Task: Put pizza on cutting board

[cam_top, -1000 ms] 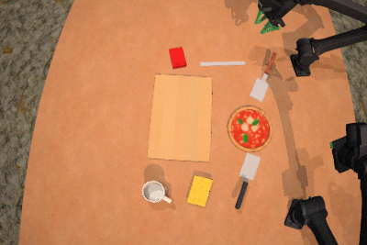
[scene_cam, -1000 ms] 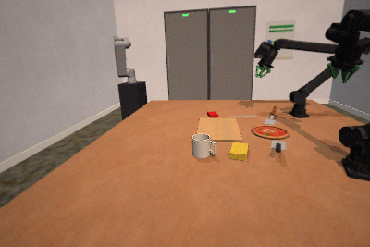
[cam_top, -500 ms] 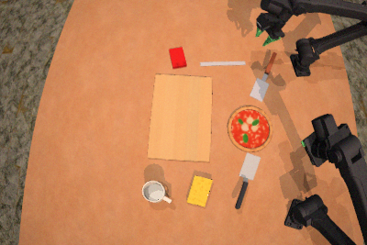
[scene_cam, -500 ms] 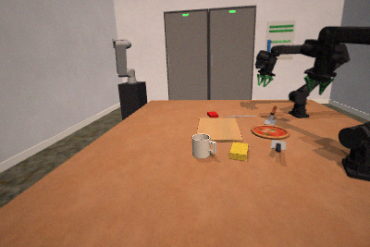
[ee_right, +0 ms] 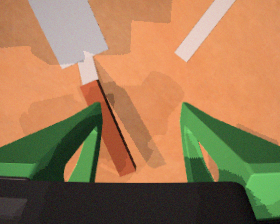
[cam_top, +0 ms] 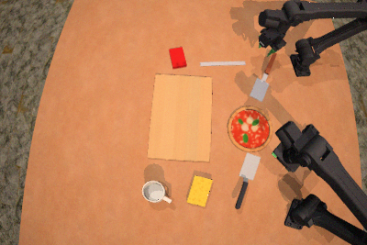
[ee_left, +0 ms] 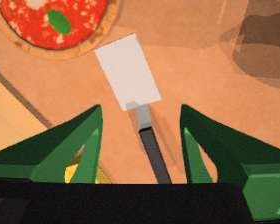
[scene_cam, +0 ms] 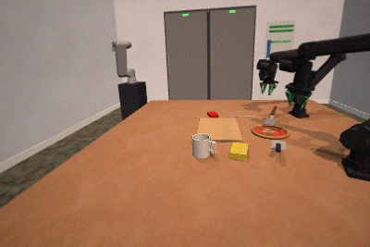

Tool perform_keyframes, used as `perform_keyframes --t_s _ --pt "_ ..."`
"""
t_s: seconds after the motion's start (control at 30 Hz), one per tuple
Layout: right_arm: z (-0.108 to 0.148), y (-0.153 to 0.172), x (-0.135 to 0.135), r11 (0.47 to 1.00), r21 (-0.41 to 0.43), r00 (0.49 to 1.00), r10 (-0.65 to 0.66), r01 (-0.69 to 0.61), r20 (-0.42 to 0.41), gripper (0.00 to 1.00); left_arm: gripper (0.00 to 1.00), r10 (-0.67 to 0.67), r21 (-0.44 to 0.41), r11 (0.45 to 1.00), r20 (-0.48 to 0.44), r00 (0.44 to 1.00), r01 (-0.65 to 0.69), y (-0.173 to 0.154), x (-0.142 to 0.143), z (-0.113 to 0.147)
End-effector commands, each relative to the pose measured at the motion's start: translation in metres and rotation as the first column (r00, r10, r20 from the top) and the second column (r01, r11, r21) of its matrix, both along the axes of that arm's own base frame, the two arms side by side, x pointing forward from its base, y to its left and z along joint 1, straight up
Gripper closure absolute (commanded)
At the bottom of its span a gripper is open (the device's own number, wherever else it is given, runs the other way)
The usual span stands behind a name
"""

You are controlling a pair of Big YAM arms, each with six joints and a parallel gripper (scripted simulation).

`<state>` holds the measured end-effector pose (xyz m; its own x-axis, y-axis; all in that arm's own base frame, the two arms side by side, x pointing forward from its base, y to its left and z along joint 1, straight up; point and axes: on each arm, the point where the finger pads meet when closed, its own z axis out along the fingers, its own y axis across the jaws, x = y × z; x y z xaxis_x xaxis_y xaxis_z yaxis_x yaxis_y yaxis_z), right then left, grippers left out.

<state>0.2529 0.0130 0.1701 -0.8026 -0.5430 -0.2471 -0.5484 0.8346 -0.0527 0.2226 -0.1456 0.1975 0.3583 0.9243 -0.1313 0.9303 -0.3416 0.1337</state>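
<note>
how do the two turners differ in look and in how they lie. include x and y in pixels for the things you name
The black-handled turner point(cam_top: 242, 191) point(scene_cam: 278, 147) point(ee_left: 156, 155) has a dark handle, while the red-brown-handled turner point(cam_top: 271, 64) point(scene_cam: 274, 111) point(ee_right: 109, 132) has a reddish one. In the top view, the black-handled turner's handle points down the picture and its blade up toward the pizza point(cam_top: 250, 128) point(scene_cam: 270, 131) point(ee_left: 53, 22); the red-brown-handled turner's handle points up and its blade down. Both have a flat, pale, four-sided blade and lie on the table point(cam_top: 101, 107) point(scene_cam: 116, 191) point(ee_left: 201, 65) point(ee_right: 156, 55).

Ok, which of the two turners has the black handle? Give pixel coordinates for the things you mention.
The turner point(cam_top: 250, 167) point(scene_cam: 278, 145) point(ee_left: 128, 72) beside the yellow sponge point(cam_top: 200, 191) point(scene_cam: 239, 151), under the left hand point(ee_left: 141, 113); the other turner's point(cam_top: 260, 89) point(scene_cam: 270, 121) point(ee_right: 71, 30) handle is reddish-brown.
</note>
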Motion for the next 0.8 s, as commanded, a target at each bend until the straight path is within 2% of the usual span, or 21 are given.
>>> perform_keyframes --t_s 0.0,0.03,0.07,0.1,0.47,0.53,0.57,0.6,0.63,0.77 --pt "0.024 0.001 0.017 0.999 -0.018 0.997 0.043 -0.042 0.066 0.52 0.52 0.011 -0.026 1.000 0.055 0.998 -0.010 0.000 0.014 0.017" --pt "0.017 0.004 0.014 0.998 -0.024 0.997 0.067 -0.066 0.049 0.52 0.52 0.035 0.001 0.999 0.021 0.999 -0.035 0.009 0.015 -0.003" --pt "-0.001 0.005 0.000 0.996 -0.026 0.997 0.082 -0.082 -0.006 0.52 0.52 0.052 0.011 0.999 0.011 0.999 -0.052 0.013 0.019 -0.009" --pt "-0.007 0.006 -0.005 0.994 -0.032 0.994 0.103 -0.104 -0.026 0.52 0.52 0.072 0.024 0.997 0.001 0.997 -0.072 0.019 0.023 -0.017" --pt "-0.041 0.013 -0.028 0.957 -0.078 0.954 0.269 -0.281 -0.135 0.52 0.52 0.256 0.107 0.962 -0.042 0.966 -0.250 0.078 0.052 -0.065" --pt "-0.041 0.013 -0.028 0.957 -0.078 0.954 0.269 -0.281 -0.135 0.52 0.52 0.256 0.107 0.962 -0.042 0.966 -0.250 0.078 0.052 -0.065" --pt "-0.027 0.013 -0.015 0.958 -0.091 0.960 0.265 -0.273 -0.087 0.52 0.52 0.263 0.090 0.961 -0.008 0.965 -0.262 0.079 0.060 -0.052" --pt "-0.030 0.015 -0.017 0.950 -0.093 0.952 0.288 -0.298 -0.104 0.52 0.52 0.286 0.116 0.953 -0.045 0.957 -0.279 0.088 0.054 -0.071" --pt "-0.048 0.014 -0.034 0.945 -0.086 0.941 0.300 -0.316 -0.159 0.52 0.52 0.299 0.122 0.949 -0.048 0.953 -0.292 0.093 0.056 -0.074" --pt "-0.057 0.015 -0.042 0.927 -0.092 0.920 0.340 -0.363 -0.195 0.52 0.52 0.347 0.149 0.930 -0.065 0.936 -0.335 0.111 0.057 -0.089"
